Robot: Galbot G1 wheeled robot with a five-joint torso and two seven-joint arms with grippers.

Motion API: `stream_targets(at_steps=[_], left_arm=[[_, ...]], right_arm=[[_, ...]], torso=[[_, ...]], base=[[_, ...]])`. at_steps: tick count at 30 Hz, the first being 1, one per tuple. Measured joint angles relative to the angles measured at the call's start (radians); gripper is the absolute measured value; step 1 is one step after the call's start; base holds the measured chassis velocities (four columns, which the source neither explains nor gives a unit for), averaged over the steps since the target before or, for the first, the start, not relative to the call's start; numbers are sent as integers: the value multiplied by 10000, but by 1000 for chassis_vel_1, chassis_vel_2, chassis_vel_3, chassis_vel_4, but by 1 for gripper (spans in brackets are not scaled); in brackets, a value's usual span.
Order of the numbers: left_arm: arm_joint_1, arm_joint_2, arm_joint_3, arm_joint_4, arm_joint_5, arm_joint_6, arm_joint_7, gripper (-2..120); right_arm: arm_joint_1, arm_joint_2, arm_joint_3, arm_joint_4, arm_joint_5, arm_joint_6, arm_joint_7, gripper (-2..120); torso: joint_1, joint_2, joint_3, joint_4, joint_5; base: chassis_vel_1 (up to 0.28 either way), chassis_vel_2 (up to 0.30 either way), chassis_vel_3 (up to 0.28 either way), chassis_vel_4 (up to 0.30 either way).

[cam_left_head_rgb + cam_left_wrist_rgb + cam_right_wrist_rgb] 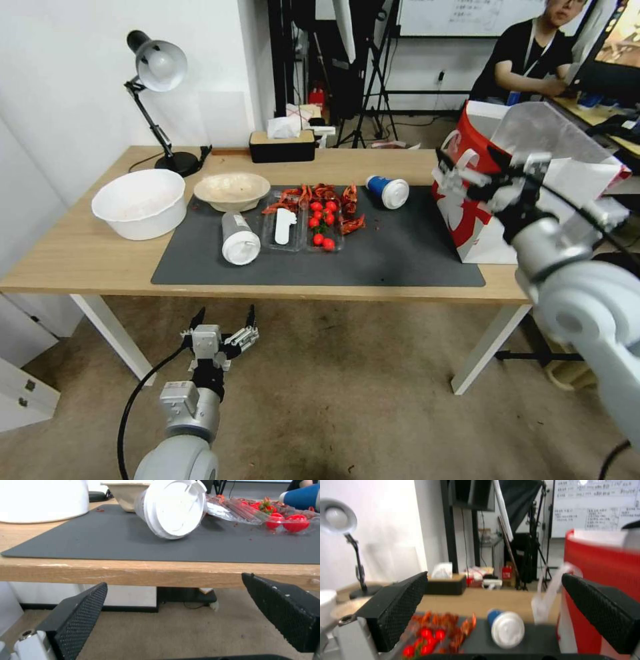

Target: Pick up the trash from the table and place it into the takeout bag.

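On the table [80, 257], the dark mat [400, 257] carries the trash. A clear white-lidded cup [240, 239] [173, 507] lies on its side. A blue paper cup [388, 191] [506, 627] lies tipped near the takeout bag [477, 220] [603, 580]. A shallow beige bowl [231, 190] [125, 491] sits at the mat's back left corner. Clear trays hold red tomatoes [322, 223] [286, 522], shell scraps [320, 195] and a white spoon. My left gripper [223, 330] [175, 580] hangs open below the table's front edge, facing the lidded cup. My right gripper [470, 163] [493, 576] is open, raised beside the bag's red front, holding nothing.
A large white bowl [140, 203] [43, 500] stands on the left of the table. A desk lamp [157, 73] and a black tissue box [281, 145] sit along the back edge. The bag's white handle [550, 592] hangs close to my right gripper. Carpeted floor lies in front.
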Motion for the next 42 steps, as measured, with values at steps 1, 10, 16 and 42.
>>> stream_targets(at_steps=[1,10,16,42], left_arm=[[0,3,9,0,-17,-9,-7,100],[8,116,-38,16,-139,-174,-10,100],[12,204,-42,80,-208,-329,-4,100],[21,299,47,176,-257,-467,-1,100]], right_arm=[[-308,136,19,37,-289,174,-24,100],[-2522,1773,-89,-110,-2341,2283,-934,100],[-4144,3225,-331,-825,-3704,4197,-1753,100],[-5396,4419,-708,-1858,-4711,5204,-2032,100]], torso=[[0,0,0,0,-1],[0,0,0,-1,0],[-1,1,-1,-4,-1],[2,-1,1,-3,1]], base=[[0,0,0,0],[0,0,0,0],[0,0,0,0],[0,0,0,0]])
